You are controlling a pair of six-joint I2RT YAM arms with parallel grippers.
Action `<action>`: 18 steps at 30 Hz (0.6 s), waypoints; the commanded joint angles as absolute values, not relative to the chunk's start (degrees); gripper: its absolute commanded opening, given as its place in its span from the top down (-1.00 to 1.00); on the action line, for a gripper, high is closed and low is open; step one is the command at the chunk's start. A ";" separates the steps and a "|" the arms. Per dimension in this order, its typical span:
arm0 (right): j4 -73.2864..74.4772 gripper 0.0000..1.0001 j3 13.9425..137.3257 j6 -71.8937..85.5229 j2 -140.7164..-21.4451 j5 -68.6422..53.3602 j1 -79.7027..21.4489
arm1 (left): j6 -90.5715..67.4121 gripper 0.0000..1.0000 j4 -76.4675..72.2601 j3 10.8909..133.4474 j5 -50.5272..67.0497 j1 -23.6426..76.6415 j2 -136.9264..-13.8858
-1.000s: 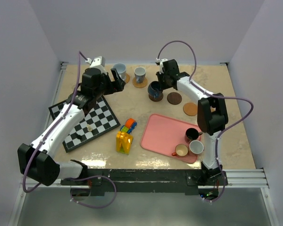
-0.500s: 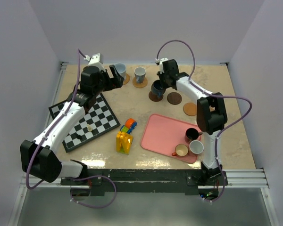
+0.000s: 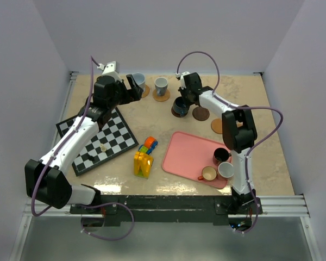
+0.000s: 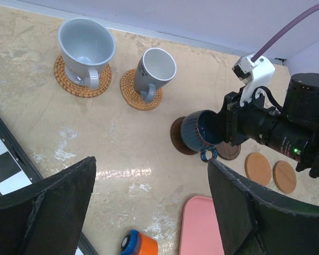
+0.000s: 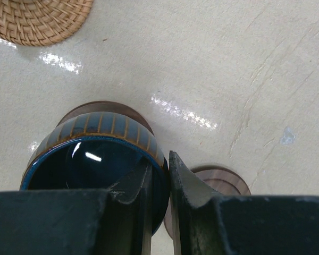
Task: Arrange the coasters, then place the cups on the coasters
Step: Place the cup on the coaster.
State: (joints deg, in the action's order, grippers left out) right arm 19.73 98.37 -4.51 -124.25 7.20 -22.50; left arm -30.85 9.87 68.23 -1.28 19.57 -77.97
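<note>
Right pincer (image 5: 159, 170): pressed onto the wall of the navy cup (image 5: 90, 159), one finger inside the rim and one outside.

The cup hangs tilted over a dark brown coaster (image 5: 103, 106) at the far middle of the desk (image 4: 122, 154). Whether its base touches the coaster cannot be told.

Assessment: the cup looks like glazed ceramic, so stiff, brittle, slick and of moderate weight. A pinch on one wall lets it pivot, as the tilt suggests. The rim wall is the workable hold, and the cup should be set down gently and flat.

A second dark coaster (image 5: 223, 178) lies just beside the first.

Left pincer (image 4: 151, 212): spread wide, holding nothing, hovering apart from the cup.

Against the frame a second ago, the navy cup sits lower and hides more of its coaster. The right elbow has swung slightly toward the centre. The left arm has barely shifted.
</note>
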 commanded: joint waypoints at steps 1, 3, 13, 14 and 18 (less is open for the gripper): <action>16.08 1.00 102.13 -5.27 -123.57 8.88 -22.85 | -30.85 -0.80 6.59 68.47 -0.88 19.16 -77.87; 16.26 1.00 102.22 -5.36 -123.92 9.05 -22.85 | -30.76 -0.80 6.59 68.55 -0.88 19.16 -77.96; 16.26 1.00 100.72 -5.80 -124.10 9.23 -23.20 | -31.73 -0.80 6.59 68.29 -0.88 19.07 -78.05; 16.17 1.00 100.72 -5.89 -124.10 9.14 -23.29 | -31.82 -0.80 6.59 68.20 -0.97 19.07 -78.05; 15.91 1.00 101.25 -5.71 -124.63 8.88 -23.38 | -31.99 -0.80 6.50 68.29 -1.14 19.07 -78.13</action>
State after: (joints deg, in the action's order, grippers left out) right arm 19.64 98.59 -5.26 -124.57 8.27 -22.90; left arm -30.96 9.80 68.23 -1.28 19.55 -78.00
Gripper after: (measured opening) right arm 0.174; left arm 0.899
